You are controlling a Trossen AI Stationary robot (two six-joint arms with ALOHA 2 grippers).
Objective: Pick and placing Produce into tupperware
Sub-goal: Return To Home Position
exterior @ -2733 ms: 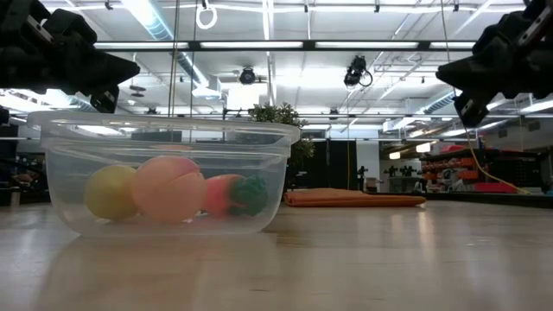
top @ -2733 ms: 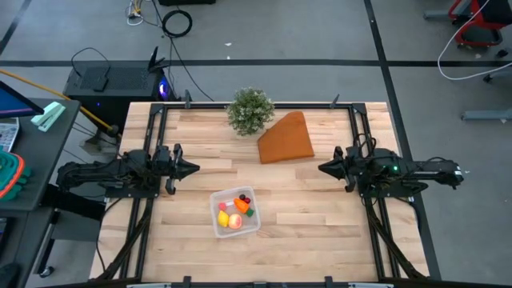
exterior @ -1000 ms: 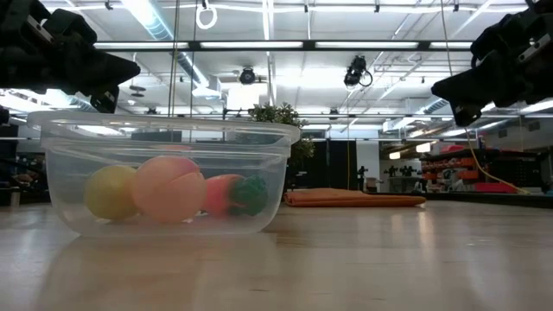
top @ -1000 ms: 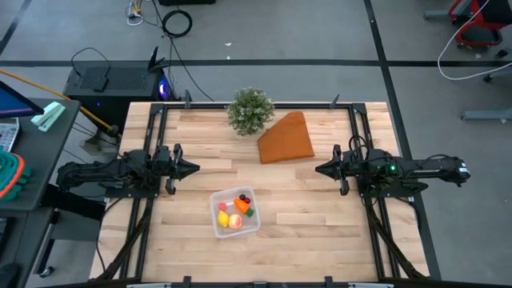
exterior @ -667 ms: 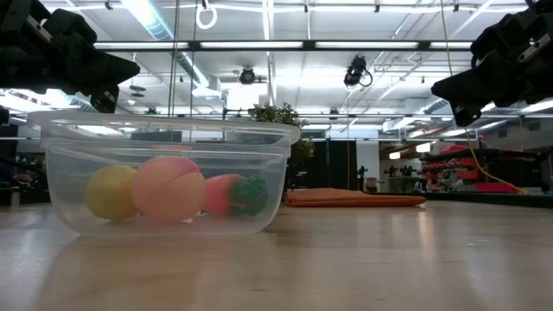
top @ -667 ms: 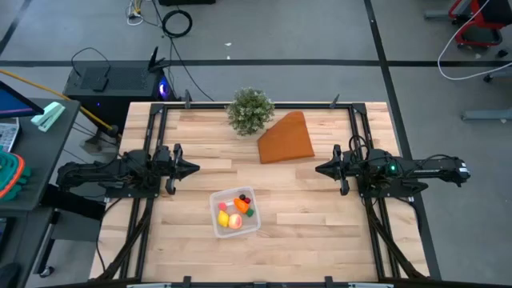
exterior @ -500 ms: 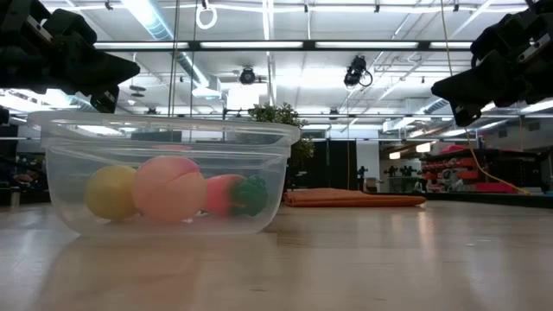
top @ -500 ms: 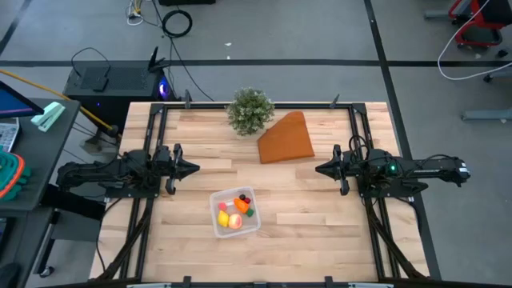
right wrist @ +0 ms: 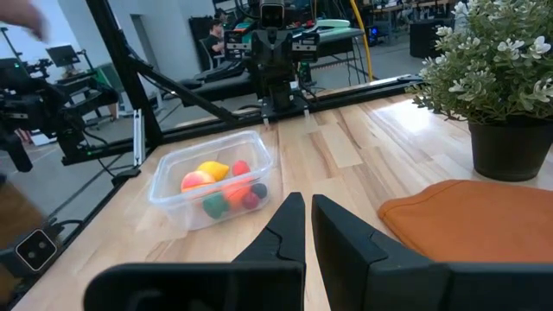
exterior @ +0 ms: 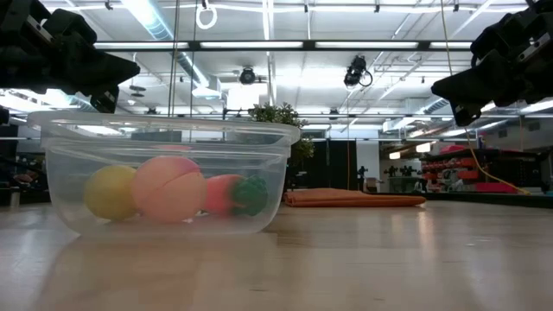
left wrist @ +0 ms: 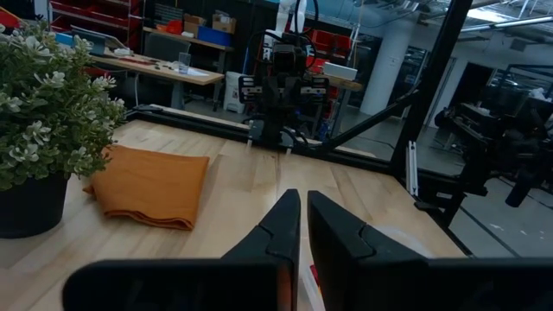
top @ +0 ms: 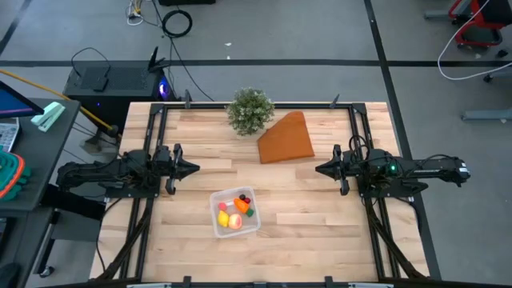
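Observation:
The tupperware is a clear square container standing on its base near the table's middle, toward the near edge. The produce lies inside it: a yellow lemon, a peach-pink ball, an orange carrot and small red bits. The low view shows the tupperware close up, with lemon, ball and carrot resting on its floor. My left gripper hovers shut, left of and beyond the container. My right gripper hovers shut to its right, and its wrist view shows the tupperware.
A bushy green plant in a dark pot stands at the table's far edge. An orange-brown wedge lies flat beside it, on its right. Dark frame rails run along the table's left, right and far sides. Bare wood lies around the container.

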